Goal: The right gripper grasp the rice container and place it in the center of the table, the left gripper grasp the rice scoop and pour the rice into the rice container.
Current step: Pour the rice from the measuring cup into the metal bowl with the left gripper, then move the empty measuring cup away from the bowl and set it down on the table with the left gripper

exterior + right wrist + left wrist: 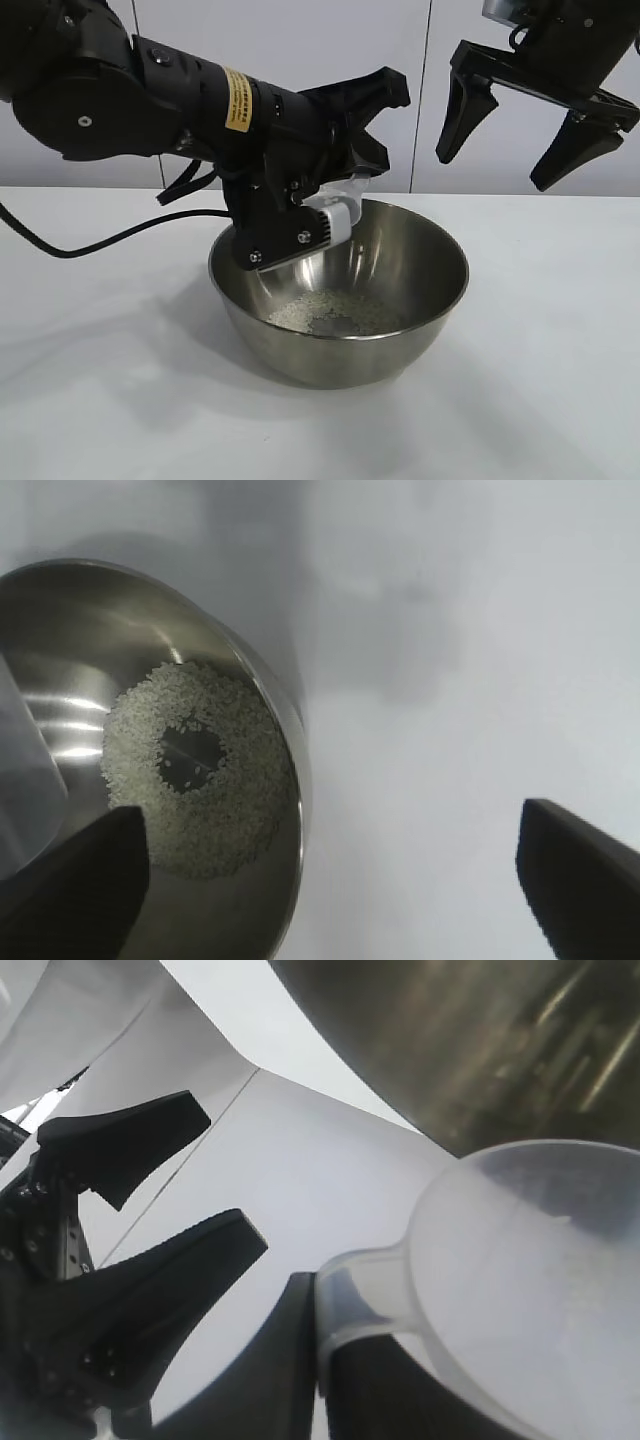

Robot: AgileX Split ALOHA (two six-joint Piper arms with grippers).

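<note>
Gripping the rice scoop (338,212) tipped over the rice container (400,340) mid-table (90,400), the left end effector (330,225) could knock the rim withdrawing; rice (335,312) lies inside; right end effector (525,130) hangs wide open, empty.

shiny steel rice container (400,340), white rice (335,313), translucent whitish rice scoop (343,215), white table (100,400).

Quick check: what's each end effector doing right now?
Left end effector: closed on the rice scoop, tipped over the rice container.
Right end effector: open, empty, raised above the table.
</note>
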